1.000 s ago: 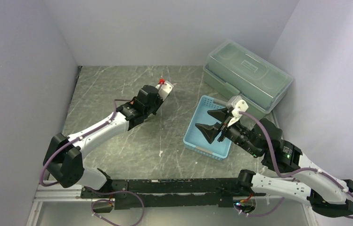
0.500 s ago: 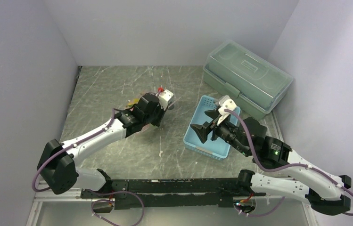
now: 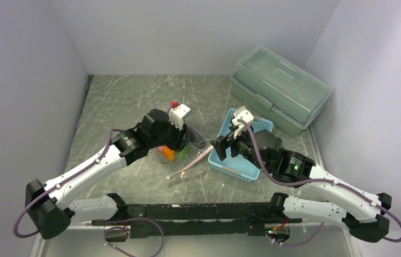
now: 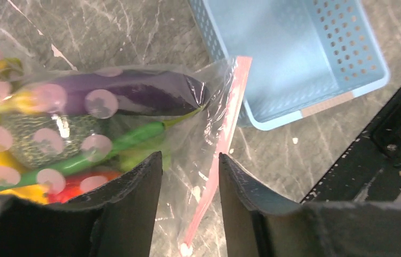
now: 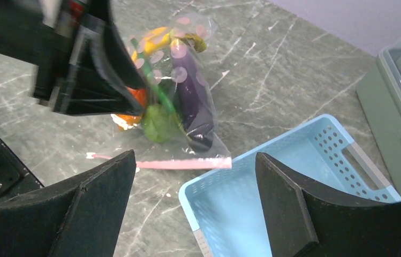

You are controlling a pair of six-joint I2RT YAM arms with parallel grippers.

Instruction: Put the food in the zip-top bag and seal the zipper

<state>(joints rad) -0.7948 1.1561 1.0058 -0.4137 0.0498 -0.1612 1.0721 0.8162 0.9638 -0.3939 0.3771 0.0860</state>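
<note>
The clear zip-top bag (image 3: 175,154) lies on the table left of the blue basket. It holds the food: purple eggplant (image 4: 134,93), netted melon (image 4: 32,139), yellow bananas (image 5: 158,37), lime-green fruit (image 5: 158,123), an orange-red piece (image 4: 80,184) and a long green vegetable (image 4: 107,150). Its pink zipper (image 4: 225,139) runs along the mouth towards the near side, and also shows in the right wrist view (image 5: 176,164). My left gripper (image 4: 190,156) is open well above the bag, with nothing between its jaws. My right gripper (image 5: 195,156) is open wide and empty over the basket's left edge, close to the zipper's far end.
The light blue basket (image 3: 235,170) stands right of the bag, and its corner nearly touches the zipper. The grey-green lidded box (image 3: 281,85) sits at the back right. Walls close in the table at the left, back and right.
My left arm swung back from the far middle towards the near side, and the bag now lies beside the basket. My right gripper mainly moved down.
</note>
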